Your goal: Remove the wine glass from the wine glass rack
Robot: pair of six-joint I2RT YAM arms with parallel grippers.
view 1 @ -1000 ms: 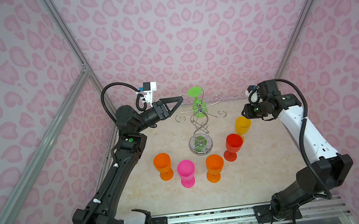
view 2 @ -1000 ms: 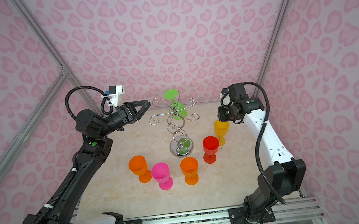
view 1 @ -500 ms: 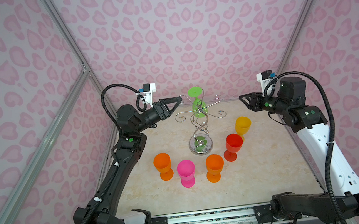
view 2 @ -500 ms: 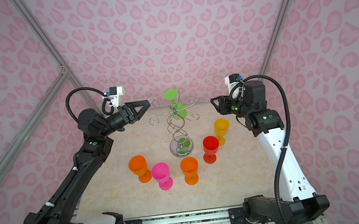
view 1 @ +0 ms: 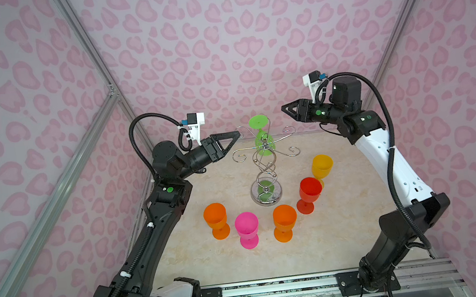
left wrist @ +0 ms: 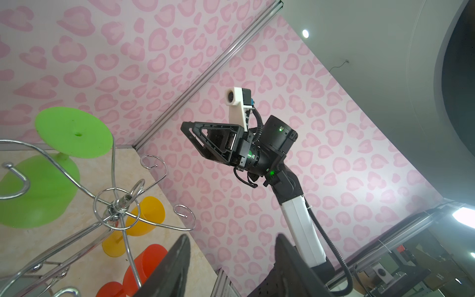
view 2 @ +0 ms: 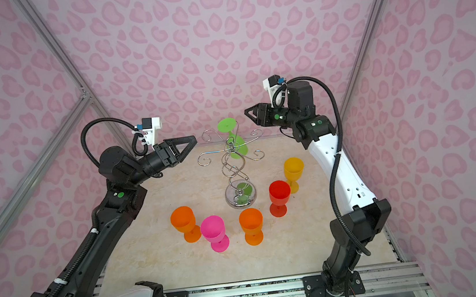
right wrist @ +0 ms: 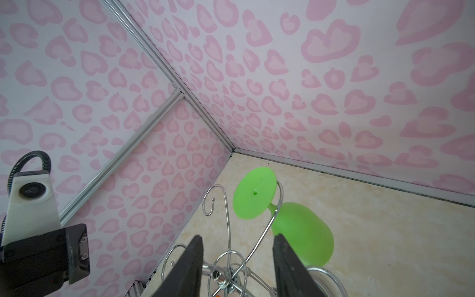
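A green wine glass (view 1: 263, 146) (view 2: 238, 149) hangs upside down from a hook arm at the back of the chrome wine glass rack (view 1: 264, 169) (view 2: 234, 167), foot uppermost. My left gripper (view 1: 235, 137) (view 2: 191, 141) hovers open just left of the rack's curled arms, holding nothing. At top height, a short way to the right of the rack, my right gripper (view 1: 284, 109) (view 2: 247, 112) is open and empty, pointing at the glass's foot. In the right wrist view the glass (right wrist: 303, 234) and the rack's hub (right wrist: 226, 277) lie beyond the open gripper (right wrist: 237, 259).
Around the rack's mirrored base (view 1: 266, 194) stand upright wine glasses: orange (view 1: 217, 224), pink (view 1: 247, 229), orange (view 1: 284, 222), red (view 1: 308, 194) and yellow (view 1: 321, 168). Pink patterned walls close in on three sides. A metal rail (view 1: 275, 287) runs along the front.
The right arm has risen from beside the yellow glass to the level of the rack's top, turned toward the green glass, and its jaws have spread. The left arm has not moved.
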